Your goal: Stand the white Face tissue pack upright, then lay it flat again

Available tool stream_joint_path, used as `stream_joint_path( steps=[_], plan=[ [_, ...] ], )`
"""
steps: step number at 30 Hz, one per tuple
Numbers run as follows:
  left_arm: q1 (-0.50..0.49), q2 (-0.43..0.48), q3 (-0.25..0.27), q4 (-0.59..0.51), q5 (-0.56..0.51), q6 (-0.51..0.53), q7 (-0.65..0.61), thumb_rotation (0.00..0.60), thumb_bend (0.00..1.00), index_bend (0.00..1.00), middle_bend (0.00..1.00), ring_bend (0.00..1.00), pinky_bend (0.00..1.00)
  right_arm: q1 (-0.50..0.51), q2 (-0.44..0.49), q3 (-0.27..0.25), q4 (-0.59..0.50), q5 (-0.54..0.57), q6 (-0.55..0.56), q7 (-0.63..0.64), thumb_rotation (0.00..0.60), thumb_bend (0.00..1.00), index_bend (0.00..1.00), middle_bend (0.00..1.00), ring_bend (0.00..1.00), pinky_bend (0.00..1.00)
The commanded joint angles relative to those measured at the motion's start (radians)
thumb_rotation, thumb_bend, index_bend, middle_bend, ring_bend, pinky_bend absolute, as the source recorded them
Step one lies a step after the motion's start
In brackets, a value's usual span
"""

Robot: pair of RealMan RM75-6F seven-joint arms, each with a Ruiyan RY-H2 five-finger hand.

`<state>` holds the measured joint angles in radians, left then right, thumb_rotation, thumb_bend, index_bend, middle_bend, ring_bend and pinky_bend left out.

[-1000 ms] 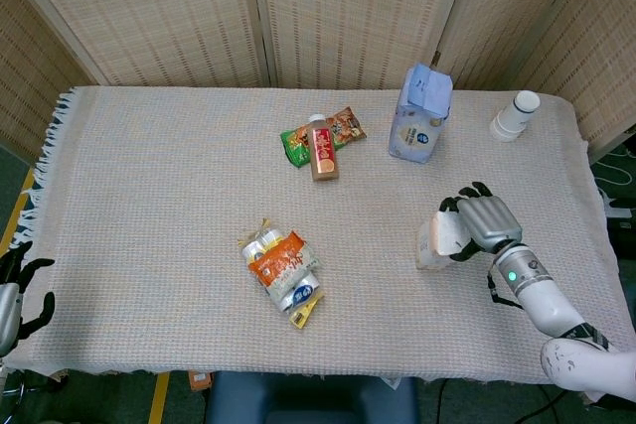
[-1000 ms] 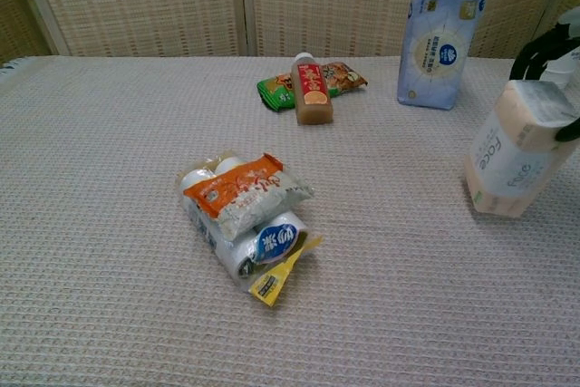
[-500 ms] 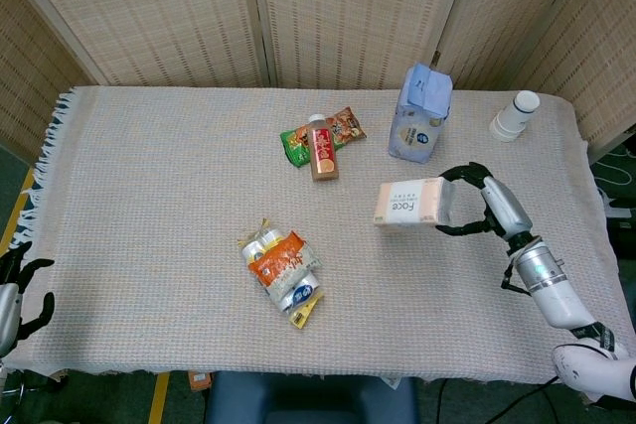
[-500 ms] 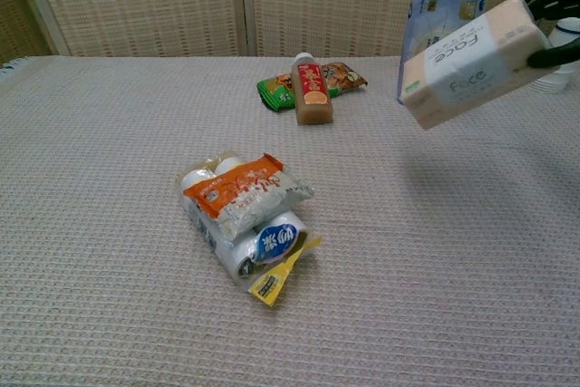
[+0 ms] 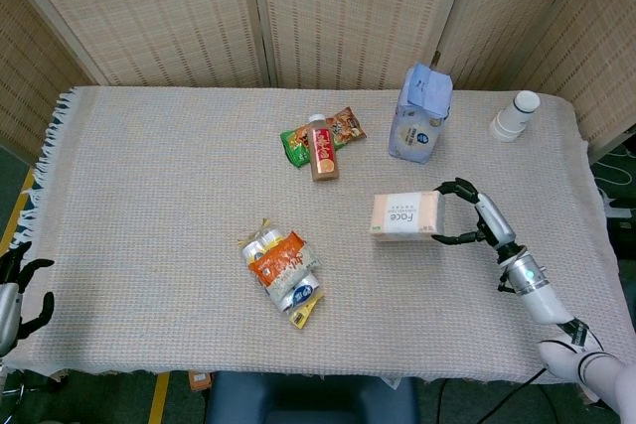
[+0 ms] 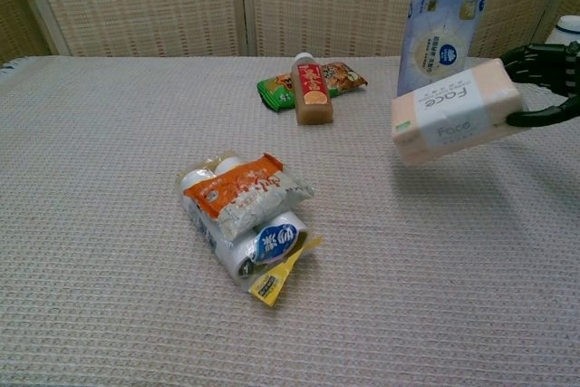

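Woven reed screens close off the back of the scene, and a cloth-covered table fills most of both views.

At the right of the head view the right hand grips one end of the tissue pack, fingers curled over the top edge and under the bottom — the pack juts out sideways from it toward the middle of the frame. In the chest view the pack sits at the upper right, long side roughly level but tilted, "Face" printed on the side facing the camera; it hangs above the cloth with a shadow beneath it, not touching the table.

Behind the pack, toward the top of the head view, stands a blue bag, upright. Further right, near the table's far corner, is a white bottle. Left of the bag, at upper centre, a small bottle lies across a green snack packet. Lower centre holds a bundle of packets, well apart from the pack.

The left hand shows at the lower left edge, off the table — fingers apart, holding nothing.
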<state>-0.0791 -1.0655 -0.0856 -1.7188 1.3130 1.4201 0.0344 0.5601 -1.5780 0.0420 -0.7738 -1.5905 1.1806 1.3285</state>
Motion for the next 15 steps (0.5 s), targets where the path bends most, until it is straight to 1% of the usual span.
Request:
stream_joint_path(
  steps=[1,3,7,11,15],
  plan=[
    [0.000,0.000,0.000,0.001,-0.001,0.000,-0.001,0.600,0.48,0.28,0.00,0.00,0.18,0.011,-0.011,-0.015,0.018,-0.018,-0.002,0.025,0.600,0.04,0.40,0.43,0.43,0.01],
    [0.000,0.000,0.000,0.002,0.000,-0.001,-0.001,0.600,0.48,0.28,0.00,0.00,0.18,0.019,-0.018,-0.019,0.034,-0.023,-0.004,0.032,0.600,0.04,0.40,0.43,0.43,0.01],
    [-0.001,0.001,0.000,0.001,-0.002,-0.004,-0.002,0.600,0.48,0.28,0.00,0.00,0.19,0.021,-0.021,-0.024,0.056,-0.021,-0.008,-0.008,0.600,0.04,0.40,0.43,0.43,0.01],
    [-0.002,-0.001,0.001,0.001,-0.001,-0.005,0.005,0.600,0.48,0.28,0.00,0.00,0.19,0.018,-0.016,-0.040,0.059,-0.022,-0.026,-0.053,0.600,0.04,0.40,0.43,0.43,0.01],
    [-0.002,-0.002,0.002,0.000,-0.002,-0.005,0.008,0.600,0.48,0.28,0.00,0.00,0.19,0.019,-0.011,-0.052,0.057,-0.018,-0.057,-0.054,0.600,0.04,0.40,0.43,0.43,0.01]
  ],
)
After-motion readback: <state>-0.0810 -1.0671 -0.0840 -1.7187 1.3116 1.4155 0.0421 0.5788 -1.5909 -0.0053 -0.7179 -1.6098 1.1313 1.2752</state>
